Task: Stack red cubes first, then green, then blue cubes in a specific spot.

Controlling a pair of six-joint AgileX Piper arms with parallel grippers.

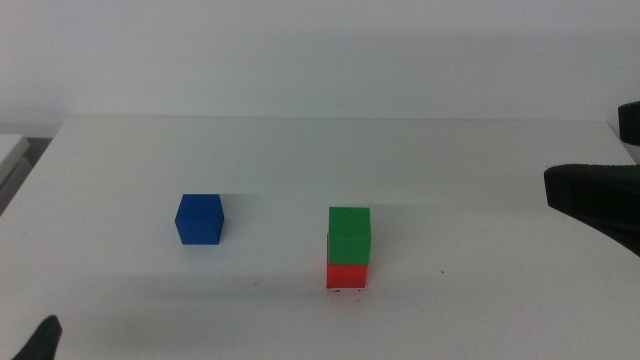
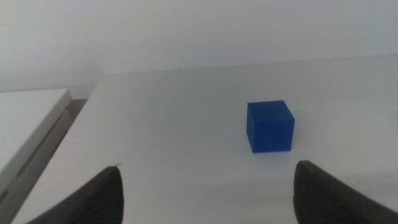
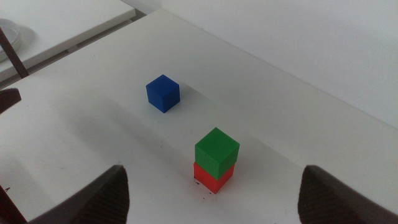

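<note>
The green cube (image 1: 349, 233) sits on the red cube (image 1: 346, 275), slightly turned, at the table's middle front. Tiny black specks (image 1: 345, 291) mark the spot under the stack. The blue cube (image 1: 200, 218) stands alone to the stack's left. My right gripper (image 1: 560, 190) hangs at the right edge, away from the stack; its wrist view shows its open, empty fingers (image 3: 112, 193) and the green cube (image 3: 216, 151), red cube (image 3: 211, 177) and blue cube (image 3: 163, 93). My left gripper (image 1: 40, 340) is moving at the bottom left corner, open, facing the blue cube (image 2: 269, 126).
A second white surface (image 2: 31, 121) adjoins the table's left side, with a gap between them. It also shows in the right wrist view (image 3: 74, 25) with a white plate (image 3: 9, 34) on it. A white wall runs behind the table.
</note>
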